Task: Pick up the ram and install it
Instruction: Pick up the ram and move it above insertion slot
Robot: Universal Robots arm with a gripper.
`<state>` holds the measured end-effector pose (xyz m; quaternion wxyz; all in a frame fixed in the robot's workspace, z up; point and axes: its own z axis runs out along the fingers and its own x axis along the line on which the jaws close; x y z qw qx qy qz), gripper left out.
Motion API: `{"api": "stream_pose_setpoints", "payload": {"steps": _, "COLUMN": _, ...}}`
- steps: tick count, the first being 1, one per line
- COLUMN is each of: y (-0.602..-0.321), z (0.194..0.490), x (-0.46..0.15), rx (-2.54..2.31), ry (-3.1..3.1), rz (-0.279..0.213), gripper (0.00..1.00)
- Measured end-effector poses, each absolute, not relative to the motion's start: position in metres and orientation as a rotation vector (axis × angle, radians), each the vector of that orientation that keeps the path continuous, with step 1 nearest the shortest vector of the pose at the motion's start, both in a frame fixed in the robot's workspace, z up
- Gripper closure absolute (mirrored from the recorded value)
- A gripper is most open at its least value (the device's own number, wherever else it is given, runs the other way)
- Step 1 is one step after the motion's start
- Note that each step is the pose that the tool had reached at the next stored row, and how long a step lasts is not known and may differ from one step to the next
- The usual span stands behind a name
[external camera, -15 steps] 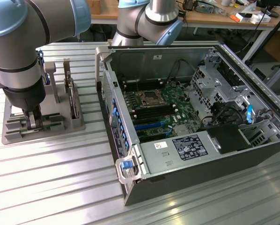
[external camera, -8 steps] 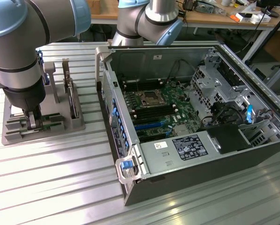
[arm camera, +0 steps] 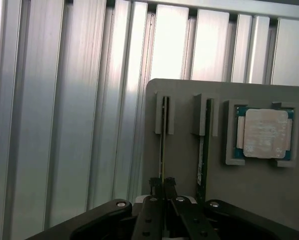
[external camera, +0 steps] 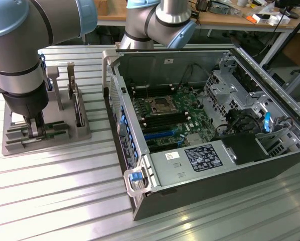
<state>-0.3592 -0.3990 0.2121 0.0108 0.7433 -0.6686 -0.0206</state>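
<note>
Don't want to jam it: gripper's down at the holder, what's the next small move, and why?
Probably lift straight up a little. The gripper looks shut on the ram, which stands on edge in a slot of the holder, so a sideways pull could bind it.

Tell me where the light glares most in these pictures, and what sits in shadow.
Exterior view: white glare streaks the ribbed metal table; inside the computer case it is dim. Wrist view: the table's slats shine in bright bands, while the grey holder, the ram and the gripper sit in shade.
</note>
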Motion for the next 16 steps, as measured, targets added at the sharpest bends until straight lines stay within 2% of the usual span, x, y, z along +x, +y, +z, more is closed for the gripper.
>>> {"api": "stream_pose_setpoints", "payload": {"steps": 16, "y": -0.399, "z": 0.242, "x": -0.359, "rx": 2.319, "ry": -2.086, "rz": -0.064, "gripper": 0.87}}
